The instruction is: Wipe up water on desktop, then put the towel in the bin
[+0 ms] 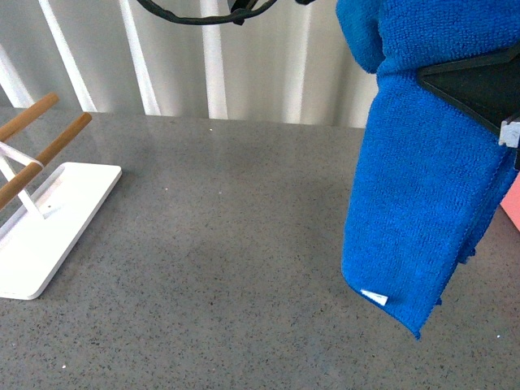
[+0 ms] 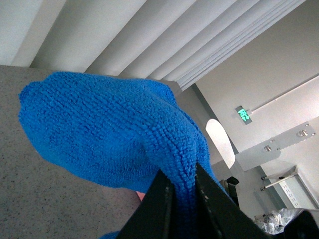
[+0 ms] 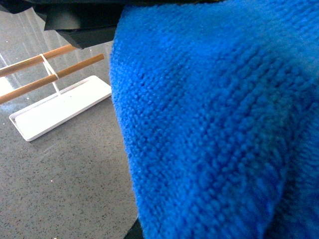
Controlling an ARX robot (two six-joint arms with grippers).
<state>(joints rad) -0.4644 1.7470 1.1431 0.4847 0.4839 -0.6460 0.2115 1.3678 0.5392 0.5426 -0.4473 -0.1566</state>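
A dark grey, stone-like desktop [image 1: 227,244] with fine speckles runs back to a white pleated backdrop [image 1: 268,73]. At the far left of the front view stands a white flat-based rack [image 1: 57,219] carrying two wooden rods [image 1: 53,134].

The towel [image 1: 422,179] is off the surface, hanging in the air on the right side of the front view. Its top runs out of the picture and its lower corner dangles clear of the desktop. It is bright blue, fluffy microfibre with a fine looped texture. It hangs doubled over (two layers show along the right edge), and a small white label [image 1: 374,297] sits near its lowest corner. Just beside it, at the right edge, a sliver of the salmon-pink bin [image 1: 513,207] shows.

In the left wrist view the left gripper [image 2: 183,175] has its two black fingers [image 2: 164,199] drawn close together, with a fold of the towel pinched between them. The rest of the cloth bulges out in front.

A black wedge of the right gripper [image 1: 479,89] lies against the towel in the front view. The right wrist view is almost filled with blue pile, and that pincer is nearly closed.
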